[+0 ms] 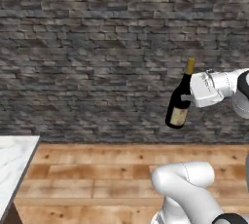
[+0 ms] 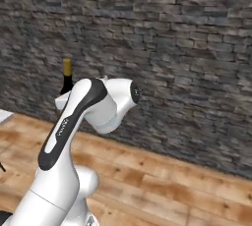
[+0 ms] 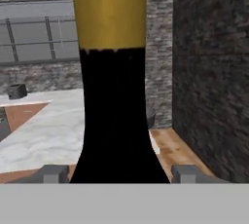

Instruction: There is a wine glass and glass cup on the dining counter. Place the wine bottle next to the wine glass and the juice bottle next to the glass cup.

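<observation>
The wine bottle [image 1: 179, 105] hangs in the air in front of the brick wall, tilted slightly, its gold foil top uppermost. My gripper [image 1: 187, 98] is shut on its shoulder just below the neck. In the hand view the dark neck and gold foil of the wine bottle [image 3: 114, 96] rise between my fingertips [image 3: 53, 173]. In the right base view the bottle's foil top [image 2: 67, 71] pokes up behind my arm. The wine glass, glass cup and juice bottle are out of view.
A white veined marble slab [image 1: 13, 162] juts in at the lower left over a wooden floor [image 1: 97, 174]; I cannot tell whether it is the dining counter. The hand view shows a marble counter [image 3: 44, 135] with a small dark object [image 3: 17, 90]. A brick wall [image 1: 97, 47] stands close ahead.
</observation>
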Controlling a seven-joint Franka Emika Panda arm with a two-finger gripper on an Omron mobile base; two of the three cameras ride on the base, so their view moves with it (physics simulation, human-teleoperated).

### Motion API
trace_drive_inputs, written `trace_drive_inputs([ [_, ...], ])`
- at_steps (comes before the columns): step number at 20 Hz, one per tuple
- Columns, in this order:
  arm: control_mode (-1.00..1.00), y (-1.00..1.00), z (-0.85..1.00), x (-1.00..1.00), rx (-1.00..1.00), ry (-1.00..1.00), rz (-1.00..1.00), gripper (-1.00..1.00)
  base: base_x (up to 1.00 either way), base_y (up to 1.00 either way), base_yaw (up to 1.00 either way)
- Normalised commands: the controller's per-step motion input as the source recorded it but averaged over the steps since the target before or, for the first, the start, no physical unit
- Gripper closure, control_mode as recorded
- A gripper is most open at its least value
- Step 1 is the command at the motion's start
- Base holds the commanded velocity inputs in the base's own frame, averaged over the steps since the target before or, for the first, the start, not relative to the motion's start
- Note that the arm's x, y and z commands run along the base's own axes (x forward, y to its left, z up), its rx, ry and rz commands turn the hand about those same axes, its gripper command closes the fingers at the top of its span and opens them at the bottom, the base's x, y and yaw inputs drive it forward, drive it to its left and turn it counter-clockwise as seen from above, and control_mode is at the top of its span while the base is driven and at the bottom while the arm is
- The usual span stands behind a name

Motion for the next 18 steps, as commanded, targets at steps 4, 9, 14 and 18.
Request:
trace_drive_inputs([
  [4,1.00,0.00,0.00,0.00,0.00,0.00,0.00,1.00,1.00,-0.08,0.36],
  [9,1.00,0.00,0.00,0.00,0.00,0.00,0.00,1.00,1.00,-0.07,0.41],
  [14,1.00,0.00,0.00,0.00,0.00,0.00,0.00,1.00,1.00,-0.01,0.48],
  [18,1.00,0.00,0.00,0.00,0.00,0.00,0.00,1.00,1.00,-0.02,0.49],
])
